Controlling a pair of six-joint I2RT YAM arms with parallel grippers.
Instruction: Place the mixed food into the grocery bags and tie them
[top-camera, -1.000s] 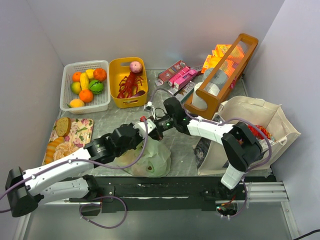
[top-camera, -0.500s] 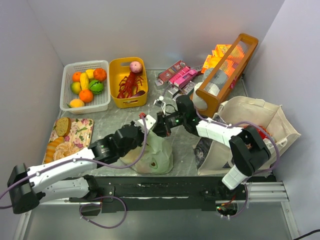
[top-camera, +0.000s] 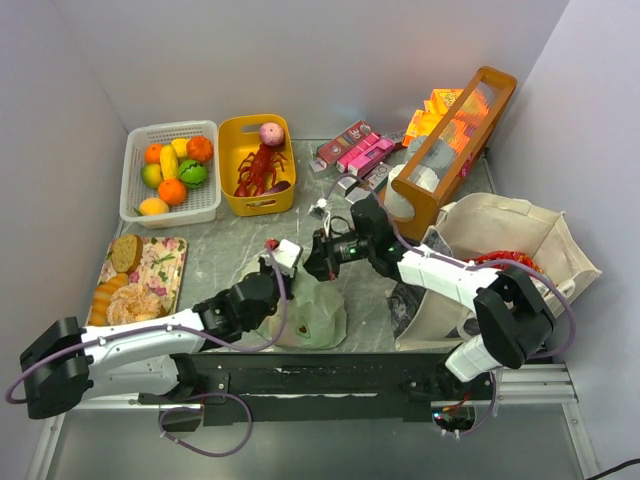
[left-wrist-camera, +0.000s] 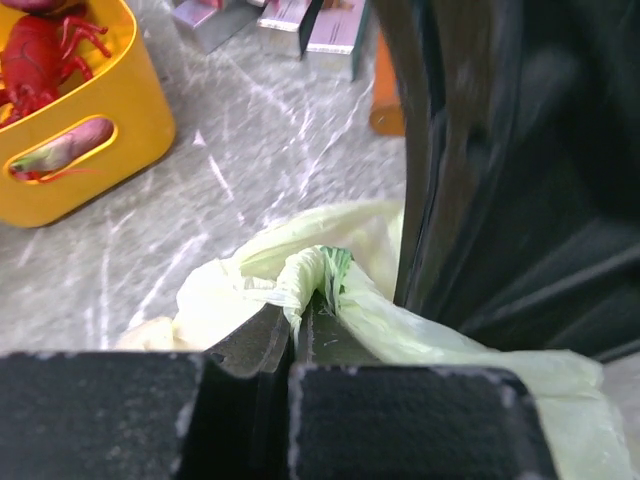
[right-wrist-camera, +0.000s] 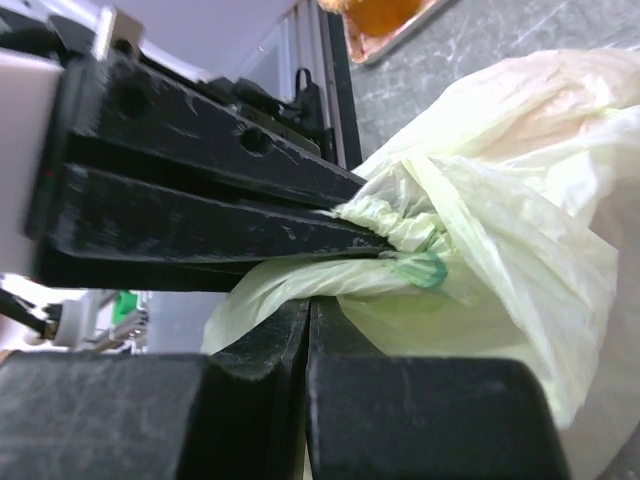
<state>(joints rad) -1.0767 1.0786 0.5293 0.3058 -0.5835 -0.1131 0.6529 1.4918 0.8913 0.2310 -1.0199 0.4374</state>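
The pale green plastic bag (top-camera: 310, 318) sits near the front middle, with food dimly showing through it. My left gripper (top-camera: 292, 268) and right gripper (top-camera: 318, 262) meet just above its top. In the left wrist view my left gripper (left-wrist-camera: 297, 322) is shut on a twisted bag handle (left-wrist-camera: 315, 270). In the right wrist view my right gripper (right-wrist-camera: 308, 312) is shut on the other bag handle (right-wrist-camera: 300, 280), right under the left gripper's black fingers (right-wrist-camera: 200, 215). The beige canvas tote (top-camera: 505, 235) stands open at the right with a red packet (top-camera: 520, 263) inside.
A white basket of toy fruit (top-camera: 170, 172) and a yellow basket (top-camera: 240, 140) holding the red lobster (top-camera: 260, 168) stand at the back left. Pink boxes (top-camera: 357, 150) and the wooden crate (top-camera: 445, 140) are at the back right. A floral tray with bread (top-camera: 160, 262) is at the left.
My left arm has shifted only a little. My right arm has swung a little right. Both grippers stay shut on the bag's handles.
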